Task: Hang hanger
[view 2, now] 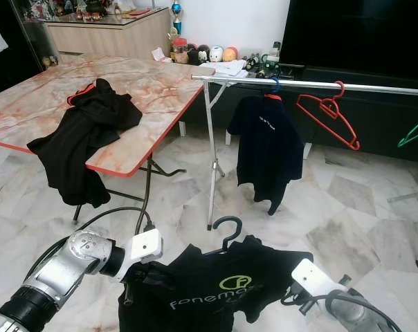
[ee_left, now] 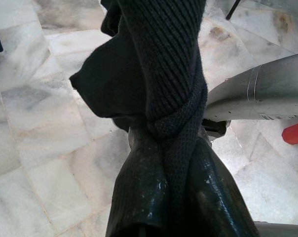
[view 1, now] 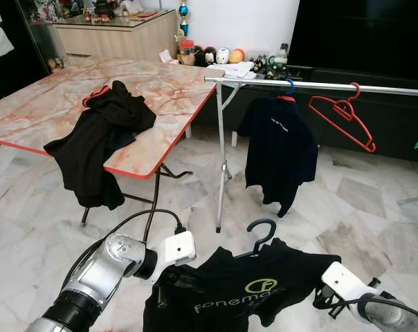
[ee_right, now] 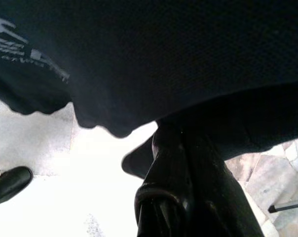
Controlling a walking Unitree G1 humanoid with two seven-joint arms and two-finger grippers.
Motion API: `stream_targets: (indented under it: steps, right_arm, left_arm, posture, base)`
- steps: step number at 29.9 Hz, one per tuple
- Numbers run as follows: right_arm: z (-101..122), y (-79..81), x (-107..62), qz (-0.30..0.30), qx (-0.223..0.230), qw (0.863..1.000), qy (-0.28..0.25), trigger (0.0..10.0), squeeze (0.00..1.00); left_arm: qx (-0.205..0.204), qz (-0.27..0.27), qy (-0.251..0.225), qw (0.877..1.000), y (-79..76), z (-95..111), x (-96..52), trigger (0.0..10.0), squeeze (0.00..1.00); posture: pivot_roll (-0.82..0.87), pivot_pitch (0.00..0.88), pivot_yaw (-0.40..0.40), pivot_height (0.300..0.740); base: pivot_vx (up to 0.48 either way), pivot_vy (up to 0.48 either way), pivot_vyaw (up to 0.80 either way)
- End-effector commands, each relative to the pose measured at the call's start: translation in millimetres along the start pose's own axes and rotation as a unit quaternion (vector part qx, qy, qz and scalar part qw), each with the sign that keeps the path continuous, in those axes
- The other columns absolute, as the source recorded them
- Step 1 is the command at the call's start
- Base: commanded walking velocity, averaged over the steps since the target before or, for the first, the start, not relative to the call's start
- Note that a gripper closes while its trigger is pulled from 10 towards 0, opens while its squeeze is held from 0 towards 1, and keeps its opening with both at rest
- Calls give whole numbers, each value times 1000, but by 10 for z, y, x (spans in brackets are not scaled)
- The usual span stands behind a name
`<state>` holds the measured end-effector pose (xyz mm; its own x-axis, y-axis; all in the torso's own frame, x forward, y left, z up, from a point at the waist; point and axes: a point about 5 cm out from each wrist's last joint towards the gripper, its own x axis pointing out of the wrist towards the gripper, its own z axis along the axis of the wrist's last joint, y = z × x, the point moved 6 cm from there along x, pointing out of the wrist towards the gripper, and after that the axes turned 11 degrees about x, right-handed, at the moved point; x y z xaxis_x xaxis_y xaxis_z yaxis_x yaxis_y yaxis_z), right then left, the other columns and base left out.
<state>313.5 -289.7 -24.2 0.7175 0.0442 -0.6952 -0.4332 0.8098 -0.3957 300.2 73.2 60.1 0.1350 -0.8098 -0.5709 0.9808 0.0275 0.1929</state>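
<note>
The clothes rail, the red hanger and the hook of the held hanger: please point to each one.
clothes rail [view 1: 389, 88], left eye view, on the bare bar.
red hanger [view 1: 347, 114], left eye view, on its sloping arm.
hook of the held hanger [view 1: 262, 225], left eye view, on the hook's curve.

This is a lived-in room of a home, most likely a living room used for sorting laundry. The floor is polished pale marble tile. At the upper left of the frame stands a folding surface with a marble-patterned top and red edging, a black garment draped over its edge. A metal clothes rail crosses the upper right, carrying a dark polo shirt and an empty red hanger. Behind it a low dark unit runs under a large black screen, with small toy figures lined up at the wall, and a wooden cabinet with ornaments sits at the top left.
</note>
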Motion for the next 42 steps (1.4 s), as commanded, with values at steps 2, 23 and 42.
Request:
stream_targets:
  steps: [2,23,42]
  right_arm:
    - [35,3,10,4,7,1000,-3,0,0]
    - [53,24,17,15,34,999,-4,0,0]
    - [-63,-236,-49,-68,270,961,-6,10000,1000]
  left_arm:
    - [11,2,-14,1000,14,90,-10,0,0]
    - [8,0,-13,1000,0,76,4,0,0]
    - [6,-4,-13,1000,-26,60,49,0,0]
  posture:
    - [-52,10,45,740]
    - [-55,10,43,740]
    - [-79,20,44,740]
  base:
    - [0,0,0]
    - [0,0,0]
    - [0,0,0]
